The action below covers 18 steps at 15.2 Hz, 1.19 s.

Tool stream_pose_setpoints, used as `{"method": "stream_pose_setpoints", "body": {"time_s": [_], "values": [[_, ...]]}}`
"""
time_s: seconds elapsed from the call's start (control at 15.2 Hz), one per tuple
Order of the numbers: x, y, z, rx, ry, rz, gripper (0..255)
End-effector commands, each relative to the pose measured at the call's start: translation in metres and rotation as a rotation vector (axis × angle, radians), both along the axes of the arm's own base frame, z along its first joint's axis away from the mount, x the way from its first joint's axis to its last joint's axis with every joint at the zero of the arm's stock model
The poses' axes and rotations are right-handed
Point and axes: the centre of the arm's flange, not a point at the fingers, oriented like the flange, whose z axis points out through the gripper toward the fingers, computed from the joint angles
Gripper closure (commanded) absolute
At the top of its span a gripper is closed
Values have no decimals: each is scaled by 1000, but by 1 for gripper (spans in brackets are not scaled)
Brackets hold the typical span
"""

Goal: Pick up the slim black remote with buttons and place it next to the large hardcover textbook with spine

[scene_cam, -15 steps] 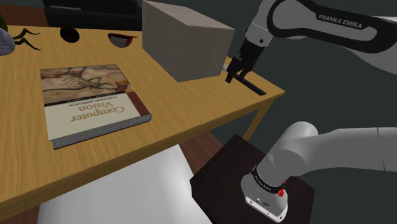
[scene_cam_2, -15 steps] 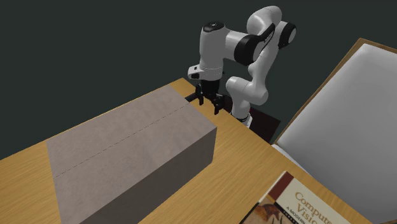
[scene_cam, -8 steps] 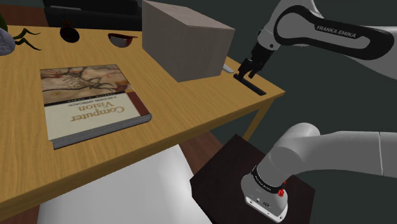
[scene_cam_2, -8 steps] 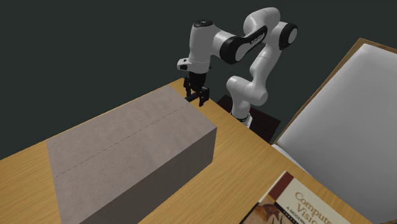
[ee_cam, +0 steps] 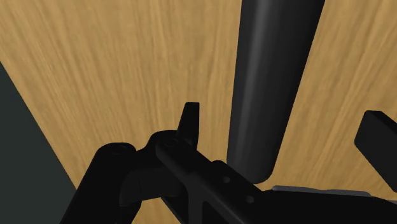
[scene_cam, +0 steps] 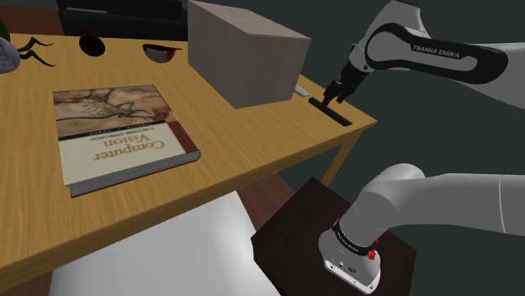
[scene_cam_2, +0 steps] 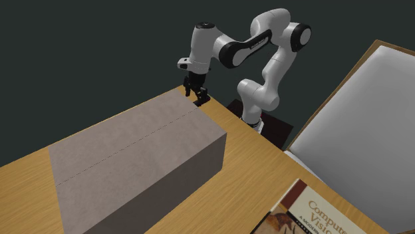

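Observation:
The slim black remote (scene_cam: 342,118) lies near the table's corner at the shoulder view's right, close to the edge. My gripper (scene_cam: 333,97) hangs low over the remote's end nearest the box. In the wrist view the remote (ee_cam: 275,76) runs lengthwise between my open fingers (ee_cam: 189,121), which do not touch it; the gripper (ee_cam: 283,130) straddles it. The large hardcover book (scene_cam: 118,134), titled Computer Vision, lies flat at the table's left in the shoulder view. In the second exterior view, the gripper (scene_cam_2: 198,98) is behind the box's far corner and the book (scene_cam_2: 312,211) at the bottom.
A big brown cardboard box (scene_cam: 244,50) stands between book and remote, close beside my gripper. A dark bowl (scene_cam: 156,53) and another dark object (scene_cam: 90,42) sit at the table's back. The wooden table (scene_cam: 252,143) ends just right of the remote.
The gripper has shifted toward the shoulder view's right and come down over the remote; in the second exterior view it moved left and farther away. The remote and book have stayed put.

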Motion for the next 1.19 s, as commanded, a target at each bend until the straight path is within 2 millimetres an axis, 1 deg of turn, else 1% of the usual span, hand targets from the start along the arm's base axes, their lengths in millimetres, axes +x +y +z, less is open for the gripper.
{"method": "stream_pose_setpoints", "body": {"time_s": [0.0,0.26,0.73,0.79,1.12], "values": [[1,-2,-10,-2,-1,0,0],[5,-4,-28,-2,-1,0,0],[5,-4,-28,-1,-1,0,0],[5,-4,-28,-1,-1,0,255],[9,-2,-28,-2,-1,-1,255]]}}
